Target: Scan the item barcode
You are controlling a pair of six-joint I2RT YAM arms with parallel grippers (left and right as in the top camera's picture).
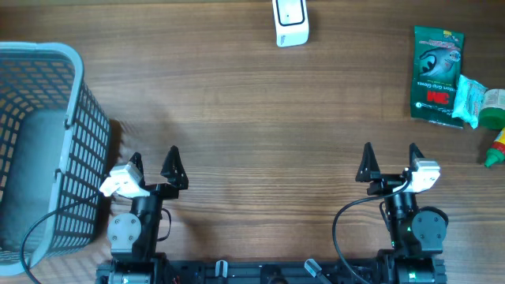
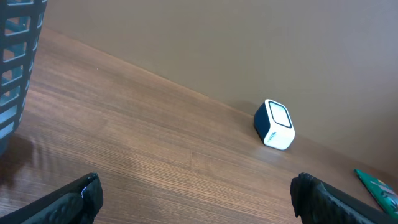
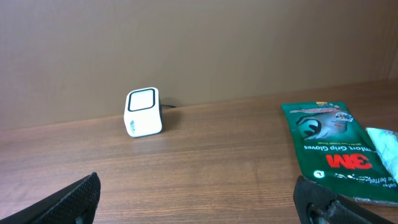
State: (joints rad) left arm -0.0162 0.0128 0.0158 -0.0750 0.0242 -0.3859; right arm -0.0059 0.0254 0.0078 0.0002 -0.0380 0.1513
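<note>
Reaching ahead-right of your wide-open right fingers (image 1: 367, 166), pinch the 3M glove packet (image 1: 436, 71) low at its near edge.

Basket (image 1: 88, 142) at tabletop left edge. Scanner (image 1: 290, 22) at far edge, centre. Glove packet (image 1: 436, 71) near far right corner; wrapped item (image 1: 473, 96) overlapping its right side; bottle (image 1: 497, 146) just nearer, at right edge.

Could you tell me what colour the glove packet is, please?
The glove packet is dark green with a red logo; clearest from the right wrist.
</note>
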